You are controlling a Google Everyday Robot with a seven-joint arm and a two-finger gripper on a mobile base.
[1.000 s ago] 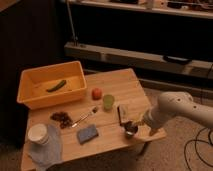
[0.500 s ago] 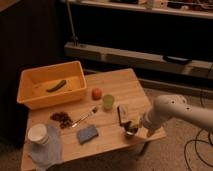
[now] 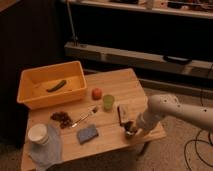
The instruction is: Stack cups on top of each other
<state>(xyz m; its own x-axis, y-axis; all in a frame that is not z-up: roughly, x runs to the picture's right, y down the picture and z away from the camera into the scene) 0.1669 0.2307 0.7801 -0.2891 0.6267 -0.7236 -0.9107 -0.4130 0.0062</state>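
A pale green cup (image 3: 108, 102) stands upright near the middle of the wooden table (image 3: 112, 82), right of the red fruit. A dark shiny metal cup (image 3: 122, 114) sits just right of and in front of it. The wider white cup (image 3: 37, 134) stands at the front left corner on a blue-grey cloth. My gripper (image 3: 130, 131) is low over the table's front right edge, directly right of the metal cup and close to it. The white arm (image 3: 167, 110) reaches in from the right. Whether the gripper touches the metal cup is unclear.
A yellow bin (image 3: 30, 97) with a green vegetable (image 3: 56, 86) fills the back left. A red fruit (image 3: 96, 93), a brush (image 3: 85, 118), dark small bits (image 3: 62, 118) and a blue sponge (image 3: 87, 134) lie mid-table. Shelves stand behind; cables lie on the floor at right.
The arm has shifted slightly left and lower, bringing the gripper closer to the table beside the metal cup. The cups have not moved.
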